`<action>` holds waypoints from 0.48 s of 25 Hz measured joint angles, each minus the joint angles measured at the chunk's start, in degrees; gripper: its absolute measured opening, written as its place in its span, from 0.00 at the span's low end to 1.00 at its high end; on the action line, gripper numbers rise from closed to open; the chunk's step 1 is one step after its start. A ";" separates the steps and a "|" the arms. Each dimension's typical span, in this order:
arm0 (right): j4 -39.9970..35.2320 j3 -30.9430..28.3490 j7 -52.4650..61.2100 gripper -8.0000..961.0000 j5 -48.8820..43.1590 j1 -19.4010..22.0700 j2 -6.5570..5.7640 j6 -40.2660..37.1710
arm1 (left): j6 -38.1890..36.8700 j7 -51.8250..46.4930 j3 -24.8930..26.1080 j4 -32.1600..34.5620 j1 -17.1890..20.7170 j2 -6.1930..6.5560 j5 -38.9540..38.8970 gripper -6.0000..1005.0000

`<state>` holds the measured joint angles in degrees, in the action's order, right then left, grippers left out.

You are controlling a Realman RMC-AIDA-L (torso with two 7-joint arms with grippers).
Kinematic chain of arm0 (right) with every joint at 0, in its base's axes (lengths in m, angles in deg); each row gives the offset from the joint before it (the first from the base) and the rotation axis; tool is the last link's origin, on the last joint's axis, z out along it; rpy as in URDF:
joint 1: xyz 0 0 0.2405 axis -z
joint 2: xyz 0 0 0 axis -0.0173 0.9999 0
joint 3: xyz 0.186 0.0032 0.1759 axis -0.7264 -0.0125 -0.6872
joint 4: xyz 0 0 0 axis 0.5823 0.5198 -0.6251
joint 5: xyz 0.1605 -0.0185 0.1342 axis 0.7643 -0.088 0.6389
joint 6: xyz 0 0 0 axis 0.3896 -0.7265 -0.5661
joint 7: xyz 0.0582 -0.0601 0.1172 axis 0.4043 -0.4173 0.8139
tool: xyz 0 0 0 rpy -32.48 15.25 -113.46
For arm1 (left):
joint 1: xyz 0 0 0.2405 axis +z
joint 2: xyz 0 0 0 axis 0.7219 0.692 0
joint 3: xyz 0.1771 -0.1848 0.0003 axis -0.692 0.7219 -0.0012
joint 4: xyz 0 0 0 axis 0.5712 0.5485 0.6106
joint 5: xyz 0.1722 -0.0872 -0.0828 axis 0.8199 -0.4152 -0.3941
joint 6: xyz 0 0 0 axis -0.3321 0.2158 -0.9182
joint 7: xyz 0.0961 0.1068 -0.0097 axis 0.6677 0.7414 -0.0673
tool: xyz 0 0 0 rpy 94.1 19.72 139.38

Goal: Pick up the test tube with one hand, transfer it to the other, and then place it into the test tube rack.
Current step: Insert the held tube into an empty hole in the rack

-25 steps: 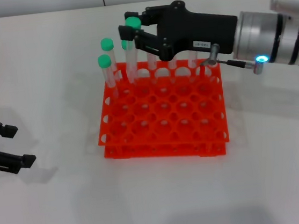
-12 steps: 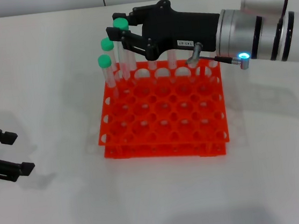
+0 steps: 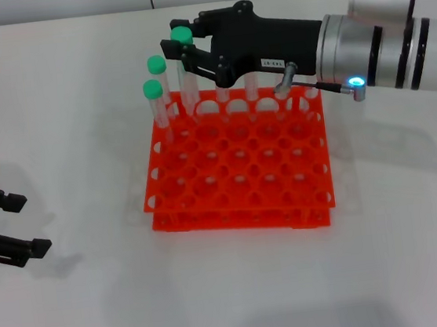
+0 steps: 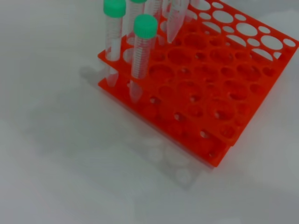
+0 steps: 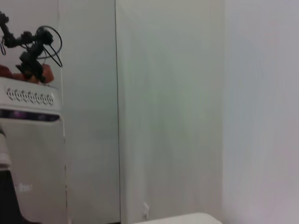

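Right black two-finger gripper (image 3: 182, 55) clamped on slim clear green-capped test tube (image 3: 186, 68) | nudged back right over square orange-red rack (image 3: 238, 197) far row, lining up a hole | left gripper (image 3: 9, 227) parked low, fingers spread | insertion next

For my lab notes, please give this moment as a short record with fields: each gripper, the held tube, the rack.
right gripper: over the rack's far left corner, shut on a tube
test tube: green cap, upright, lower end at the far row of holes
left gripper: low at the table's left, open, holding nothing
test tube rack: orange-red, two more capped tubes standing at its far left
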<state>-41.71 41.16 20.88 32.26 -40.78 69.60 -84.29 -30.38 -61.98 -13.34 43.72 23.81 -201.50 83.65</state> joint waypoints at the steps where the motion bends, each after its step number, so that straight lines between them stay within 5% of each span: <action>1: 0.00 0.09 -0.10 0.27 0.00 -0.03 0.00 0.18 | 0.00 0.04 0.00 0.00 0.00 0.00 -0.05 0.88; 12: 0.08 1.77 -1.09 0.27 0.07 -0.39 0.00 2.78 | 0.15 0.16 0.00 -0.21 -0.06 -0.17 -0.53 0.88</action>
<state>-41.63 42.94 19.79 32.33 -41.17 69.60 -81.51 -30.23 -61.83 -13.35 43.51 23.75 -201.66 83.12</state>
